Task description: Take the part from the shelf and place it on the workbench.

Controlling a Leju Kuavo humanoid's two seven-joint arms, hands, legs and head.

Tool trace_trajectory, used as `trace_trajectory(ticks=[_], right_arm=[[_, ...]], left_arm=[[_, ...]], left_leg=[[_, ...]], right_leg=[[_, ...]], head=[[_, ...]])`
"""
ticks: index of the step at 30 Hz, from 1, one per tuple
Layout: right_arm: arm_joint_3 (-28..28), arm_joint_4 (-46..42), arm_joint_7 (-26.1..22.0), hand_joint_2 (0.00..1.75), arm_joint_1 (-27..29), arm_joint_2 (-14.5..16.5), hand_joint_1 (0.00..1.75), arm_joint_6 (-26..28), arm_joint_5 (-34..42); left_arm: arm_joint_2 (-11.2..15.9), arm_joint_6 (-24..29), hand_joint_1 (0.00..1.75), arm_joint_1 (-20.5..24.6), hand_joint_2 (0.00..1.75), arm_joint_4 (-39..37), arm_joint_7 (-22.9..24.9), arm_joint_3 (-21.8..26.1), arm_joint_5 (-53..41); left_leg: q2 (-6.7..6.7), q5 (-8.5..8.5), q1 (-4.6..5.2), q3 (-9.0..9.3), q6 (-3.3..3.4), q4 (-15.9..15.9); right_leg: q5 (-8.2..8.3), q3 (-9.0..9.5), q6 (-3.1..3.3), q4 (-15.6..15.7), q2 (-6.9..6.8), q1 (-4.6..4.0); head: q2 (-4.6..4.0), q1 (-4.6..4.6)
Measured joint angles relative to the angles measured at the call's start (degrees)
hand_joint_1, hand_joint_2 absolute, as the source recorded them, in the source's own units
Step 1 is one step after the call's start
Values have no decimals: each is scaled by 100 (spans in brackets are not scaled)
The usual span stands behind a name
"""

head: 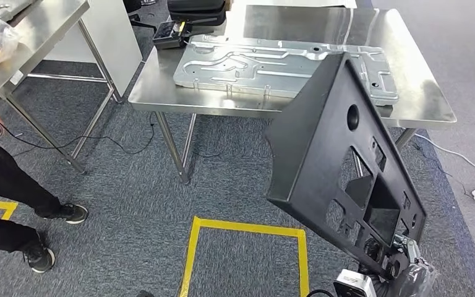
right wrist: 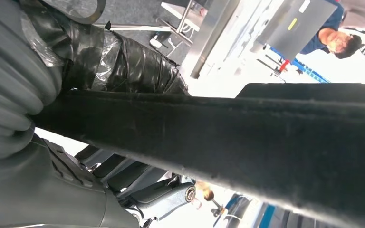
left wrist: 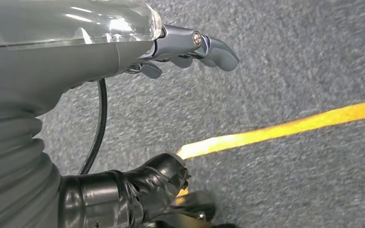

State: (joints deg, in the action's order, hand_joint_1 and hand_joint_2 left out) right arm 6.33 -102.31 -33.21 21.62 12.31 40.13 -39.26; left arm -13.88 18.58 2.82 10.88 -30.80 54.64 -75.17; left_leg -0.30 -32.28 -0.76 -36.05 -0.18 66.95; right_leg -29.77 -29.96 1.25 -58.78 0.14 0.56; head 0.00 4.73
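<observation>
A large black plastic panel (head: 341, 166) with several cut-outs stands tilted in the air in front of the steel workbench (head: 420, 93). My right hand (head: 402, 266) grips its lower corner at the bottom right of the head view. In the right wrist view the panel's edge (right wrist: 247, 137) runs across the picture, clamped between my taped thumb (right wrist: 123, 64) and fingers (right wrist: 166, 197). My left hand (left wrist: 180, 47) hangs over the grey carpet, fingers apart and holding nothing.
A silver stamped metal sheet (head: 272, 65) lies on the workbench, with a black device (head: 172, 32) at its far corner. A second steel table (head: 31, 43) stands at the left. A person's legs (head: 12, 204) are near the left edge. Yellow tape (head: 247, 230) marks the floor.
</observation>
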Motion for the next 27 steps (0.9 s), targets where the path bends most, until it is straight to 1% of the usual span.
trace_trajectory(ticks=[1, 2, 3, 5, 6, 7, 8, 9, 11, 12, 13, 14, 15, 16, 17, 18, 19, 20, 21, 22, 23, 24, 25, 26, 27], right_arm=[[-5, -1, -1, 175, -1, 1, 175, 0, 1], [-9, -1, -4, 175, -3, 3, 175, 0, 1], [-11, -6, -7, 175, -3, 7, 175, 0, 1], [-17, -22, -13, 175, -4, 14, 175, 0, 1], [-21, -33, -16, 175, -4, 16, 175, 0, 1], [-28, -41, -22, 175, -8, 17, 175, 0, 1], [-38, -47, -33, 175, -14, 19, 175, 0, 1], [-51, -50, -44, 175, -17, 20, 175, 0, 1], [-90, -51, -62, 175, -18, 21, 175, 0, 1], [-113, -51, -64, 175, -15, 21, 175, 0, 2], [-135, -52, -66, 175, -13, 21, 175, 0, 3], [-154, -58, -67, 175, -12, 21, 175, 0, 4], [-173, -72, -69, 175, -14, 21, 175, 0, 3], [-191, -86, -74, 175, -18, 21, 175, 0, 2], [-210, -104, -79, 175, -24, 22, 175, 0, 1], [-231, -122, -82, 175, -28, 22, 175, 0, 0], [-250, -139, -84, 175, -30, 23, 175, 0, 0], [-267, -156, -81, 175, -32, 23, 175, 0, 0], [-280, -171, -79, 175, -32, 25, 175, 0, 1], [-292, -181, -77, 175, -37, 27, 175, 0, 1], [-300, -187, -72, 175, -47, 29, 175, 0, 1], [-306, -190, -68, 175, -54, 31, 175, 0, 1], [-312, -192, -63, 175, -60, 32, 175, 0, 1], [-320, -191, -60, 175, -65, 32, 175, 0, 2], [-329, -191, -57, 175, -64, 32, 175, 0, 2]], left_arm=[[3, 1, 0, -6, 175, 0, 2, 0, 0], [4, 3, 0, -6, 175, 0, 3, 0, 0], [5, 4, 0, -8, 175, 0, 5, 0, -2], [4, 7, 0, -15, 175, 0, 9, 0, -5], [4, 8, 0, -20, 175, 0, 9, 0, -7], [4, 9, 0, -20, 175, 0, 9, 0, -7], [4, 10, 0, -12, 175, 0, 9, 0, -8], [4, 10, 0, -2, 175, 0, 8, 0, -10], [4, 11, 0, 10, 175, 0, 7, 0, -24], [4, 10, 0, 7, 175, 0, 7, 1, -32], [4, 10, 0, 0, 175, 0, 7, 1, -39], [2, 9, 0, -6, 175, 0, 7, 2, -42], [-1, 9, 0, -10, 175, 0, 7, 2, -44], [-4, 9, 0, -12, 175, 0, 5, 1, -45], [-7, 8, 0, -6, 175, 0, 4, 1, -46], [-8, 8, 0, 5, 175, 0, 1, 1, -47], [-8, 5, 0, 11, 175, 0, -2, 1, -48], [-8, 3, 0, 17, 175, 0, -4, 1, -49], [-7, 0, 0, 17, 175, 0, -6, 2, -49], [-7, -3, 0, 16, 175, 0, -7, 1, -51], [-7, -4, 0, 21, 175, 0, -8, 1, -51], [-7, -4, 0, 29, 175, 0, -7, 1, -52], [-7, -4, 0, 39, 175, 0, -7, -1, -55], [-7, -4, 0, 44, 175, 0, -7, -1, -58], [-7, -4, 0, 41, 175, 0, -6, -2, -62]], left_leg=[[6, 266, 10, 66, 15, -312], [13, 412, 25, 113, 45, -539], [20, 500, 41, 139, 79, -651], [16, 482, 54, 170, 159, -677], [11, 526, 45, 220, 192, -704], [7, 522, 36, 269, 225, -726], [3, 511, 30, 322, 254, -746], [2, 495, 28, 356, 277, -762], [-3, 447, 38, 392, 305, -764], [-5, 417, 46, 418, 308, -764], [-8, 382, 53, 456, 307, -763], [-11, 345, 58, 506, 300, -764], [-14, 303, 63, 566, 289, -765], [-16, 264, 67, 622, 274, -769], [-19, 231, 68, 662, 251, -775], [-20, 202, 68, 682, 223, -785], [-18, 197, 69, 700, 191, -770], [-17, 205, 74, 721, 156, -746], [-13, 204, 75, 733, 124, -703], [-9, 180, 76, 741, 98, -615], [-7, 92, 72, 692, 72, -478], [-5, -53, 60, 568, 46, -246], [-4, -221, 47, 392, 20, 57], [-4, -370, 34, 175, -6, 379], [-3, -441, 20, -17, -27, 625]], right_leg=[[-51, 66, -25, -6, 2, -2], [-99, 106, -61, -9, 3, -5], [-137, 132, -102, -13, 5, -10], [-163, 175, -181, -54, 10, -20], [-175, 187, -210, -104, 7, -16], [-210, 158, -232, -220, 4, -11], [-295, 65, -254, -407, 1, -3], [-426, -100, -274, -694, -1, 5], [-708, -552, -302, -1364, 0, 12], [-750, -736, -305, -1568, -1, 14], [-665, -832, -297, -1586, -1, 13], [-456, -822, -279, -1397, -1, 10], [-172, -726, -249, -1045, -1, 2], [39, -613, -213, -700, -3, -16], [109, -527, -177, -426, -3, -40], [131, -476, -140, -261, -4, -65], [97, -466, -104, -208, 0, -83], [98, -444, -70, -168, 6, -84], [162, -386, -38, -128, 8, -68], [188, -319, -9, -90, 6, -49], [185, -252, 16, -66, -2, -31], [176, -202, 40, -48, -11, -20], [160, -182, 61, -44, -17, -20], [141, -172, 75, -45, -18, -20], [119, -160, 80, -46, -14, -20]], head=[[0, 2], [0, 0], [0, 0], [-1, -2], [-1, 0], [-1, 2], [-1, 4], [-1, 5], [-1, 5], [-1, 5], [-1, 5], [-1, 5], [0, 5], [-1, 4], [-1, 7], [-1, 8], [-1, 6], [0, 7], [0, 3], [0, 1], [0, -7], [0, -13], [0, -19], [-1, -25], [-1, -24]])
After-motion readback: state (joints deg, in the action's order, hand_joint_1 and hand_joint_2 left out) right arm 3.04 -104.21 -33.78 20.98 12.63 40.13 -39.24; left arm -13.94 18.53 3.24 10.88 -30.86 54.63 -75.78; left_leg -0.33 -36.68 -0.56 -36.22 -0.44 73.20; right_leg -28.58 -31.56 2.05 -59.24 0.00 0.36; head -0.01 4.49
